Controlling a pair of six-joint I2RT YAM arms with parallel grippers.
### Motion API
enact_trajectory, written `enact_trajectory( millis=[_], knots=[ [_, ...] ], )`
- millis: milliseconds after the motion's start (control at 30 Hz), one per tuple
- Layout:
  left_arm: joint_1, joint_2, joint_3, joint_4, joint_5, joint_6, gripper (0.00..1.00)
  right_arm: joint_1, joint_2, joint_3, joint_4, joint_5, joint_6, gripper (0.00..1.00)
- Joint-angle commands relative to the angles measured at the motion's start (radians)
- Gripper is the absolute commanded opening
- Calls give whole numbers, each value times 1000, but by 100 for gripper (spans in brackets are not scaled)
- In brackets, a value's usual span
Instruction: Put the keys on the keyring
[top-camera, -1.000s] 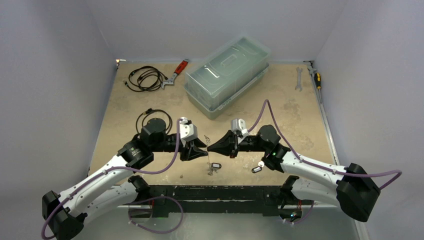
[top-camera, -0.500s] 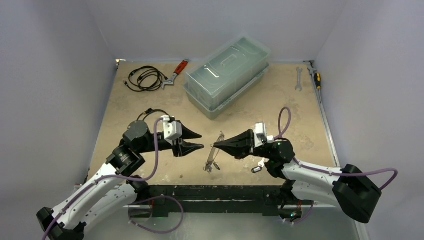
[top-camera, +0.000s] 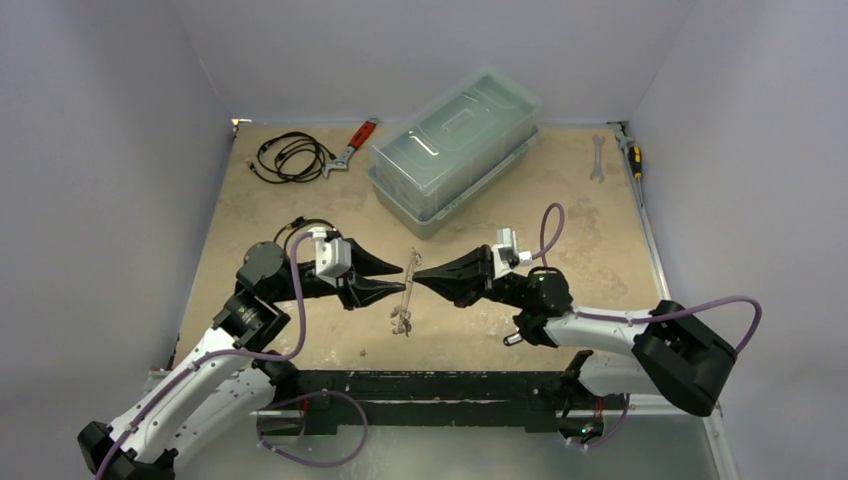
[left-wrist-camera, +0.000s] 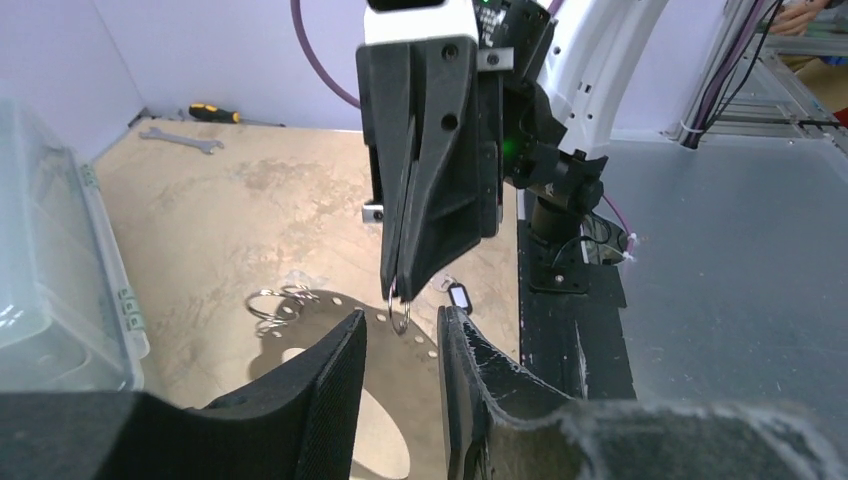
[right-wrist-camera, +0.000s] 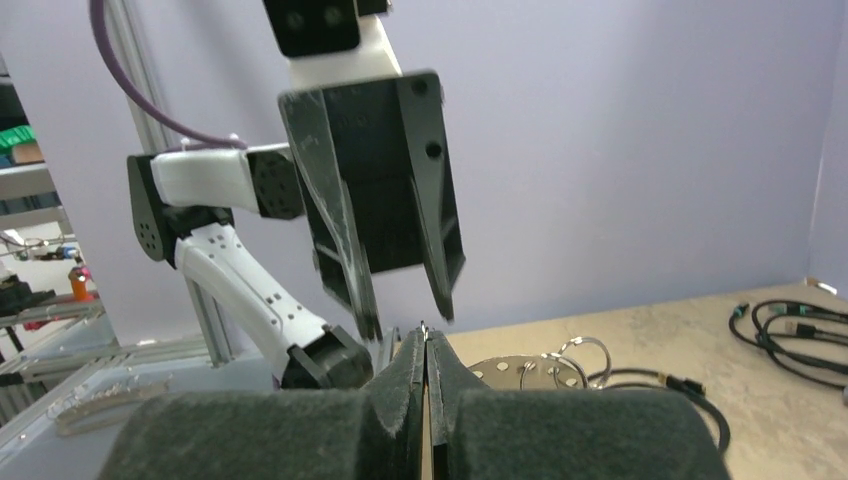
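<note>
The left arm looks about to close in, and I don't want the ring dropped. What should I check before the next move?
1. Right claw gripping the keyring: ok, jaws shut on it, and it dangles below in the top view.
2. Left claw ready to take hold: ok, fingers apart.
3. Ring lined up with the left claw: ok in the left wrist view, where it shows between the fingers; depth cannot tell.
4. Clearance between the two claws: cannot tell, the tips look very close.
5. Black-tagged key on the keyring: not ok, it lies on the table.
</note>
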Motion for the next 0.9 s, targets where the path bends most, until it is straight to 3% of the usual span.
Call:
enact_trajectory(
  millis=[0,867],
  knots=[
    [4,0,-10,40,31,-14,31,6,-23,52,389,23,17,0],
    [13,21,-18,105,49,-48,15,7,3,114,390,-41,76,0]
  ],
)
